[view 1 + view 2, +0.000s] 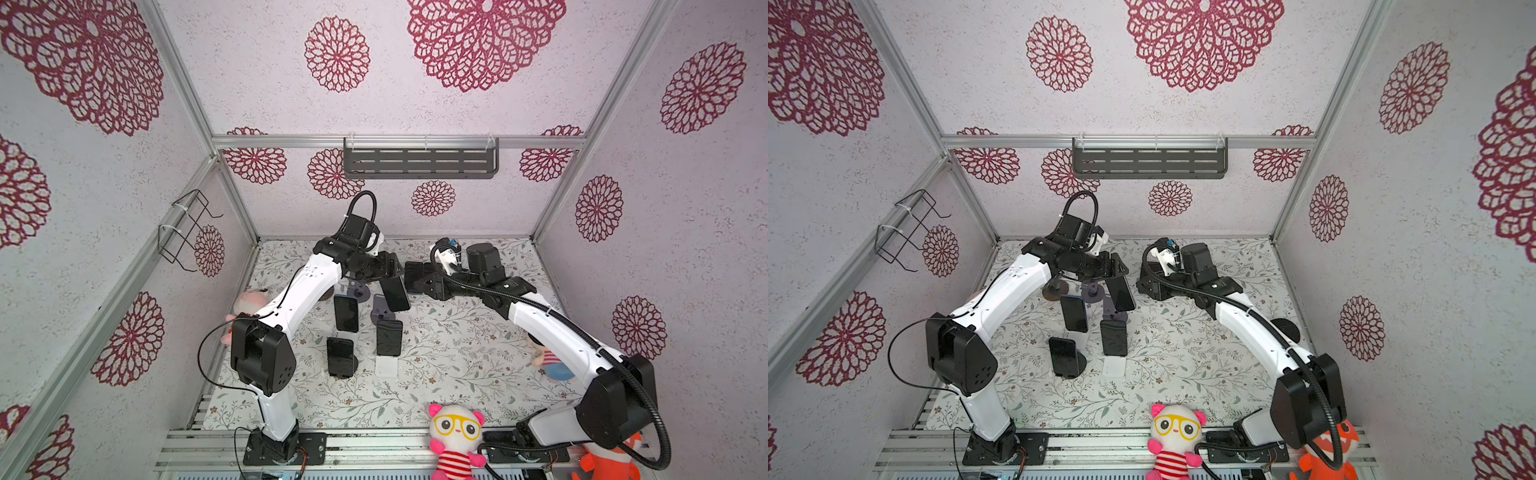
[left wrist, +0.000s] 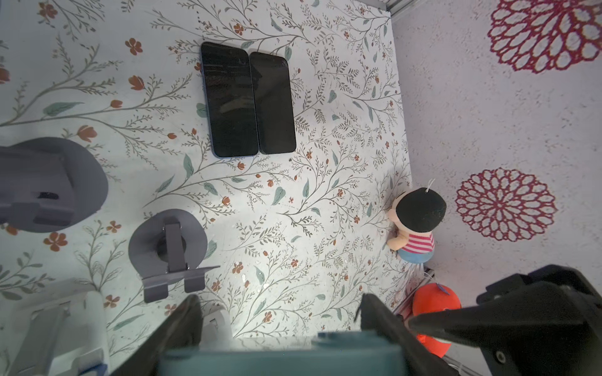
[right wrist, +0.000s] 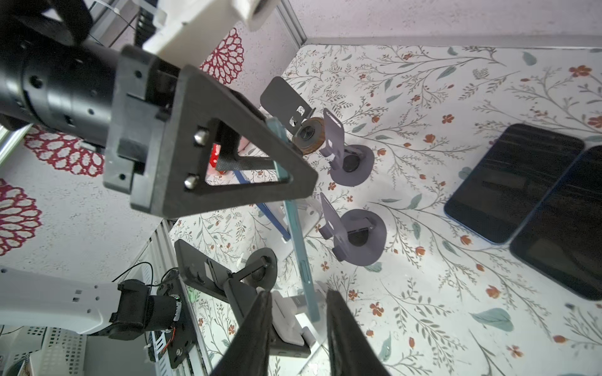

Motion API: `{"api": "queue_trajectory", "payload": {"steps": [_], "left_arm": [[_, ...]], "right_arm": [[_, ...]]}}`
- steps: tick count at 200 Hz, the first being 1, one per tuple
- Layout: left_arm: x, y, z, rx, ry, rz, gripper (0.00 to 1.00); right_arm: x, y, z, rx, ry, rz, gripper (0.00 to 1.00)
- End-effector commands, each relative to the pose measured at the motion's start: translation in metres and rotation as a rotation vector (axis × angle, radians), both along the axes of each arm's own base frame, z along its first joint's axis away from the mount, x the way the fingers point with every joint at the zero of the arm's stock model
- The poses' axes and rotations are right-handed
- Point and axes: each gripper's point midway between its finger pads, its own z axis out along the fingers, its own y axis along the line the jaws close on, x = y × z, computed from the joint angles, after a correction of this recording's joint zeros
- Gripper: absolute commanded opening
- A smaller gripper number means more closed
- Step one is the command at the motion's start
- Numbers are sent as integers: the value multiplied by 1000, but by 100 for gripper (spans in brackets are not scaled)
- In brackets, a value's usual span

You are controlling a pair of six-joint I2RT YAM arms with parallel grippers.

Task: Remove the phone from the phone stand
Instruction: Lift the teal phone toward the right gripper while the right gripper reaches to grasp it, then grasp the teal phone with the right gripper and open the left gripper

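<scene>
Got the left gripper [image 1: 392, 274] clamped across the phone [image 1: 395, 296], holding it up off the table [image 1: 457, 365], tilted, clear of every stand. Shows up in the left wrist view as a teal slab wedged tight between both fingers [image 2: 384, 325]. Grip also visible from the right wrist view, with the teal edge running out past the fingertip toward the camera.

Over at the right gripper [image 3: 297, 293]: fingers [image 3: 257, 332] parted, not pinching anything. Can see the phone's free end lined up with the gap between them there but still short of it, no contact visible, and honestly can't tell how far short.

Right beside the lifted phone in both top views, an empty purple stand [image 1: 381, 313]. Just behind that, a second purple stand [image 1: 360, 292], also empty.

Nearer the front, three other phones [image 1: 389, 337] parked upright-ish on stands. Off toward the back, two flat phones [image 2: 228, 101] lying face up on the table, side by side and touching.
</scene>
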Motion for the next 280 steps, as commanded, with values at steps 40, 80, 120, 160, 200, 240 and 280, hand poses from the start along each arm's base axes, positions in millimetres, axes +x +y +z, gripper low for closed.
{"api": "queue_trajectory", "payload": {"steps": [40,80,120,160,200,240,280], "left_arm": [[3,-7,52,-138,-114,6,42],[3,-7,53,-139,-119,5,42],[4,-8,50,-147,-117,8,42],[4,-8,48,-149,-116,9,43],[5,-9,47,-166,-118,12,51],[6,-9,45,-172,-123,19,75],[10,-9,47,-183,-146,23,98]], "right_arm": [[8,30,4,38,-35,42,44],[14,36,-1,42,-35,42,35],[19,38,-3,42,-41,27,24],[23,36,-6,26,-45,5,10],[27,35,-5,25,-59,-12,0],[30,34,0,30,-80,-25,0],[34,31,8,1,-126,-28,0]]}}
